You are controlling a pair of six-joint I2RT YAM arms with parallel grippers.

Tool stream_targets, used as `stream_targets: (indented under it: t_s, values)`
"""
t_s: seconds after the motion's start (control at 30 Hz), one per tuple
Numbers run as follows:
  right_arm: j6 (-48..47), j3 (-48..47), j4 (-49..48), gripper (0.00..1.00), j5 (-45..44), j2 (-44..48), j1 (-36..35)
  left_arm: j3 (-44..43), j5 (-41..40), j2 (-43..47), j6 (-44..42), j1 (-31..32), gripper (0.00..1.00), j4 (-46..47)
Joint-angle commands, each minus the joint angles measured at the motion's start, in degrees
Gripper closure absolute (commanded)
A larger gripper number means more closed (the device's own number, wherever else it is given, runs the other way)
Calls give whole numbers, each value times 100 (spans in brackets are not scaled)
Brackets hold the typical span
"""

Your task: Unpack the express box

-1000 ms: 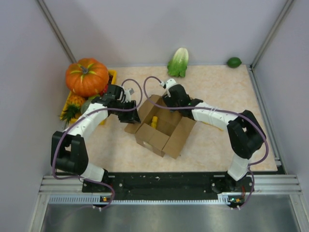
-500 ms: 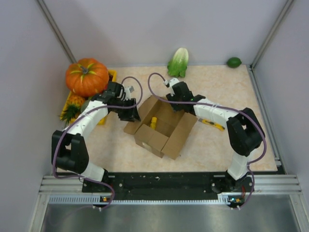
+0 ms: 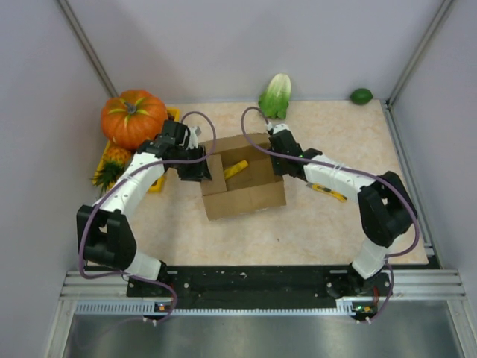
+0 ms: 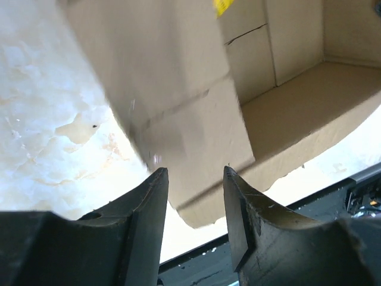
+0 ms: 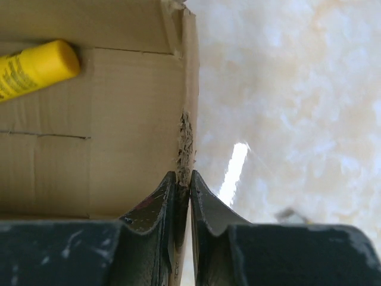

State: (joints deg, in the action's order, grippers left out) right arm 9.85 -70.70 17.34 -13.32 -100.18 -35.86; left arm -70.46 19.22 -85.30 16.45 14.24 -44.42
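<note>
**Pinching the thin wall of a light box**

The express box (image 3: 246, 198) is sitting on the table, near the pumpkin (image 3: 134, 118) and a bit closer to the robot than it. Its top is standing open, and a small yellow thing (image 3: 237, 168) is lying inside.

The right gripper (image 5: 183, 179) is squeezing shut on the top edge of the box wall on the side far from the pumpkin. The cardboard there is looking torn and fuzzy. The left gripper (image 4: 195, 173) is waiting at the side near the pumpkin. Its fingers are standing apart with blurry cardboard showing in the gap, and I cannot tell if they are holding it.

The box is probably very light, so it is likely sliding and turning easily on the smooth table. Cardboard is a bit stiff, but it is bending and ripping when pulled hard. A wall edge near a corner is looking like the best place to hold, not a floppy flap
</note>
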Motion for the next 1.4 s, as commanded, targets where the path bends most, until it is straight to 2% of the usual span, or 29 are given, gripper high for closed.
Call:
stream_targets:
  t_s: [0.0, 0.27, 0.43, 0.57, 0.63, 0.7, 0.83, 1.03, 1.2, 1.23, 1.37]
  values:
    - [1167, 170, 225, 89, -688, 806, -18, -267, -507, 277, 183, 0, 53, -49]
    - [2274, 294, 909, 86, -1128, 1071, -466, -135, -666, 347, 280, 105, 48, 319]
    - [2952, 135, 1464, 86, -1199, 913, -677, -126, -867, 312, 236, 447, 46, 645]
    - [3365, 161, 1605, 81, -1225, 746, -782, -109, -1683, 215, 210, 974, 45, 795]
    - [3427, 170, 1632, 73, -1155, 702, -783, -91, -2517, 128, 122, 1396, 44, 830]
    - [3427, 170, 1623, 69, -1050, 641, -783, -91, -3394, -4, -1, 1808, 39, 839]
    - [3498, 196, 1614, 63, -953, 579, -783, -56, -3986, -250, -107, 2144, 34, 874]
    - [3603, 232, 1597, 60, -812, 473, -783, 199, -4339, -391, -352, 2320, 17, 1155]
    - [3551, 284, 1430, 62, -575, 429, -774, 234, -4690, -654, -336, 2399, 9, 1182]
    - [3542, 319, 1386, 62, -549, 429, -774, 208, -4752, -716, -213, 2391, 3, 1103]
    - [3542, 381, 1316, 62, -444, 421, -748, 15, -4902, -910, -28, 2390, 1, 901]
